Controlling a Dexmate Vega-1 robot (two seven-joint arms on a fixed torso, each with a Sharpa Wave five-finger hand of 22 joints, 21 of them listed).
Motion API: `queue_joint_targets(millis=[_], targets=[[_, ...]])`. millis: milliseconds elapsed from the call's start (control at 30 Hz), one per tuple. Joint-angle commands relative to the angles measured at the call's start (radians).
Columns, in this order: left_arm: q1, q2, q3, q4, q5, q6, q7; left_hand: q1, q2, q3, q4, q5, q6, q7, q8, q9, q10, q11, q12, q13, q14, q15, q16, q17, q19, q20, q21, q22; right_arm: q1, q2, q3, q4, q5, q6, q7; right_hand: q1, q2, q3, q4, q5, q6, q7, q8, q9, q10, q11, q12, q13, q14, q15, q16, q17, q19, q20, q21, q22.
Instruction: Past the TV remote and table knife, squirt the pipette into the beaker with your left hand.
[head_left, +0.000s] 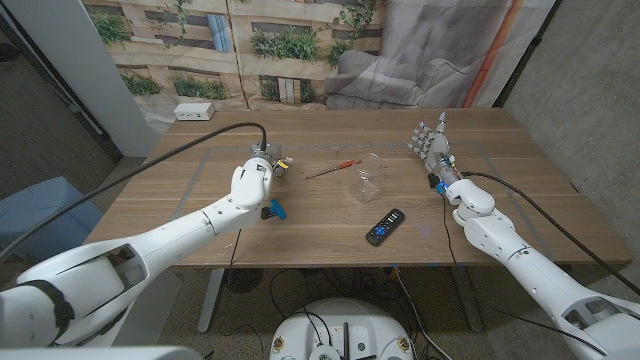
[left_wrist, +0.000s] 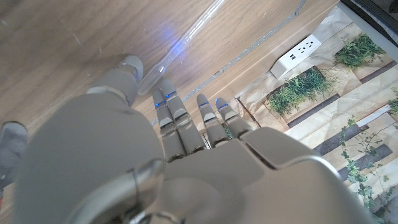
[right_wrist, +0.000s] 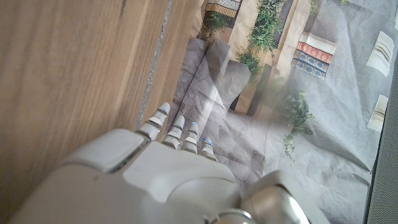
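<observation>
Left hand (head_left: 256, 176) is part open at the pipette (left_wrist: 181, 46) near the beaker (head_left: 367, 177); right hand (head_left: 432, 143) stands spread, holding nothing.

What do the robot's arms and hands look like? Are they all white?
Mostly. Both arms have smooth white rounded shells. The left hand and right hand are grey, with dark joints and little blue marks on the fingers. A black cable runs along each arm.

Remote (head_left: 385, 227) before beaker (head_left: 368, 178); pipette (head_left: 333, 169) left of beaker.
</observation>
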Motion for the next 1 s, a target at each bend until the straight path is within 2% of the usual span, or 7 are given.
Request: queue_joint_targets(millis=[33,300,467,633,1000], targets=[[-0.016,-0.009,0.004,0.034,-0.028,-0.016,0.018,0.013,0.006,-0.008,0.004,0.003,0.011,0.001,0.003,0.003,0.012,-0.002,-0.001,0.002,0.015,-0.094,0.001,0.003,0.024,0.002,0.013,0.002,-0.001,0.000,0.000,-0.001,0.000,0.000,0.000,0.000,0.058,-0.006,0.001,0.006,0.004,-0.009,0.007,0.006,-0.002,-0.004,0.005,0.003,-0.010,-0.079,0.002,0.004,0.003,0.000,0.004,0.005],[-0.028,-0.012,0.013,0.049,-0.044,-0.017,0.013,0.011,0.014,-0.013,0.008,0.003,0.012,0.001,0.001,0.003,0.012,-0.001,-0.003,0.003,0.015,-0.092,-0.001,0.003,0.024,0.001,0.009,0.003,0.000,0.000,0.000,0.000,0.000,0.000,0.000,0.000,0.058,-0.006,0.001,0.006,0.003,-0.009,0.006,0.006,-0.002,-0.002,0.005,0.003,-0.010,-0.079,0.002,0.004,0.003,0.000,0.004,0.005],[-0.031,-0.013,0.020,0.050,-0.051,-0.014,0.008,0.009,0.022,-0.020,0.010,0.002,0.044,0.003,0.011,0.004,0.030,-0.004,0.002,0.003,0.020,-0.095,-0.001,0.003,0.025,0.001,0.006,0.003,0.000,0.000,0.000,0.000,0.000,0.000,0.000,0.000,0.058,-0.006,0.001,0.006,0.003,-0.008,0.006,0.006,-0.002,-0.008,0.005,0.004,-0.011,-0.081,0.002,0.004,0.003,0.000,0.004,0.005],[-0.032,-0.013,0.025,0.049,-0.057,-0.008,0.006,0.010,0.032,-0.026,0.010,0.002,0.090,-0.001,0.021,0.004,0.060,-0.008,0.007,0.004,0.034,-0.105,0.000,0.003,0.036,-0.005,0.006,0.003,0.000,0.000,0.000,0.000,0.000,0.000,0.000,0.000,0.058,-0.007,0.001,0.006,0.003,-0.009,0.006,0.006,-0.005,-0.001,0.004,0.003,-0.010,-0.080,0.002,0.004,0.003,0.000,0.004,0.005],[-0.035,-0.016,0.034,0.050,-0.060,0.008,0.014,0.012,0.042,-0.035,0.007,0.001,0.150,-0.001,0.031,0.005,0.090,-0.011,0.009,0.005,0.054,-0.108,0.000,0.003,0.053,-0.012,0.007,0.003,0.000,0.000,0.000,0.000,0.000,0.000,0.000,0.000,0.058,-0.007,0.001,0.006,0.003,-0.009,0.006,0.006,-0.005,-0.004,0.004,0.003,-0.011,-0.078,0.002,0.005,0.003,0.001,0.004,0.005]])
